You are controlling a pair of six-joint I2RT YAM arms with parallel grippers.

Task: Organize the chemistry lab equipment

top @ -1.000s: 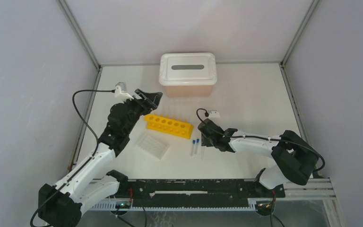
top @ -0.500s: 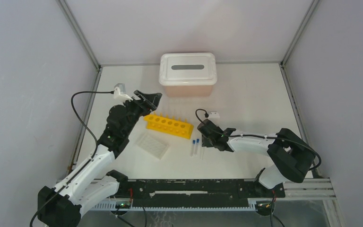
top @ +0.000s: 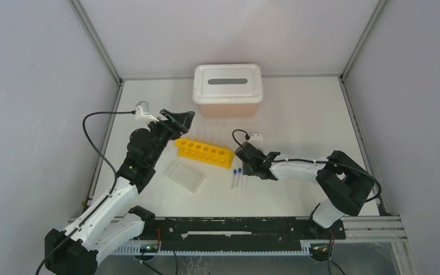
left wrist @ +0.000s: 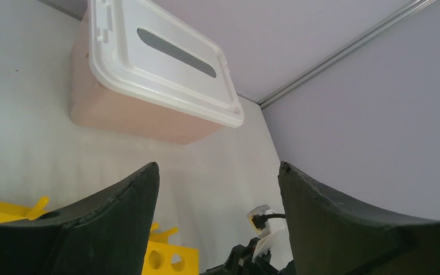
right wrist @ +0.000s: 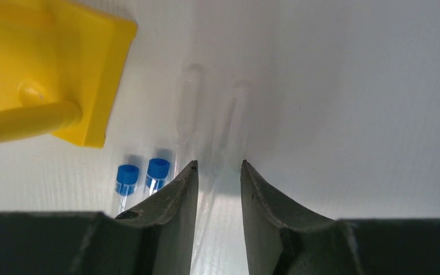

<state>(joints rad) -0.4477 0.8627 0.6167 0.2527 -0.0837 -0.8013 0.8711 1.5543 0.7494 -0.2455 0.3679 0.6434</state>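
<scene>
White table (top: 309, 120), left claw (left wrist: 217, 167) spread wide by yellow tube rack (top: 204, 152), right claw (right wrist: 218, 165) half-spread astride thin clear tube (right wrist: 233, 112).

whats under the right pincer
A thin clear tube lies between the tips of the right pincer, two blue-capped vials beside it. The fingers cover their lower ends.

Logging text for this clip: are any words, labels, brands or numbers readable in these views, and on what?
None: no word, number or logo reads in any view.
white lid of the pink box: plain, only a grey slot.
yellow tube rack: no markings show.
well plate: any marks are too small to tell.
blue-capped vials: no print visible.
</scene>
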